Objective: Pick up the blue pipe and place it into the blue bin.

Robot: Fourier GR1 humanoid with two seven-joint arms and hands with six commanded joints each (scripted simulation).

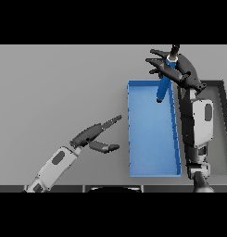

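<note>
On the grey table (64,83), the stiff, light-looking pipe (163,88) is held near its top by the right hand (173,69), over the bin (152,171); the left hand (94,134) is kept open.

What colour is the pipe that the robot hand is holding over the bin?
Blue, like the bin beneath it. The pipe shows best in the head view, in the right robot hand.

From my remote station: the pipe (164,87) shows a smooth, slightly glossy blue surface like plastic; the bin (152,139) is matt blue, evenly smooth. The desk (59,92) looks flat matt grey. My hands' dark fingers (157,61) appear matt; the arm shells (203,121) look smooth, pale, hard plastic.
</note>
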